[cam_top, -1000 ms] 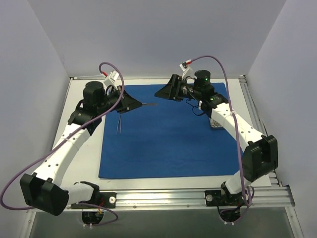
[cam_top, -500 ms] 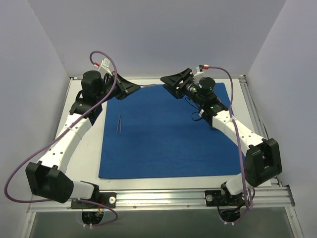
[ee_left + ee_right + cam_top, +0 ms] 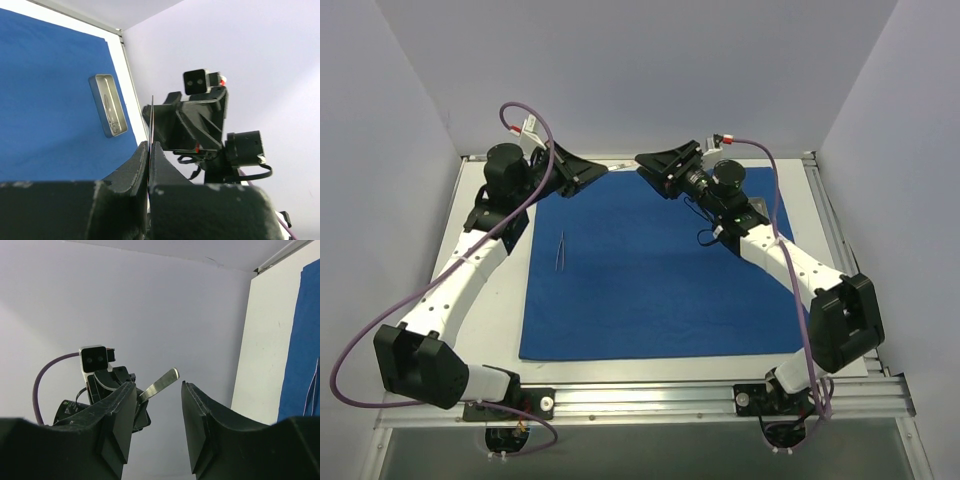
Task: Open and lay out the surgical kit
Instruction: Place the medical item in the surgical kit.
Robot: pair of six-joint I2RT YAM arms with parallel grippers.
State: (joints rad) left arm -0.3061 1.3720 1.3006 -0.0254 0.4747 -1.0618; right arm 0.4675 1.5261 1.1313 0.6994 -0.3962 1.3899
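Your left gripper has risen to the far edge, pinching a silver tool; right gripper spread near its tip; cloth open, laying-out unfinished

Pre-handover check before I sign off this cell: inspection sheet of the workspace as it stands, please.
Surface: white table, mostly covered by the cloth.
Job's things: blue cloth spread flat; tweezers lying on its left part; thin silver tool held in the air near the far edge.
Clutter: small metal tray on the cloth near one edge; contents unclear.
Grippers: left gripper shut on the thin silver tool; right gripper open, tool tip in line with its gap, not gripped.
Cables: purple cable along each arm; no snag seen.
Surroundings: plain pale walls; metal rail at the near edge.
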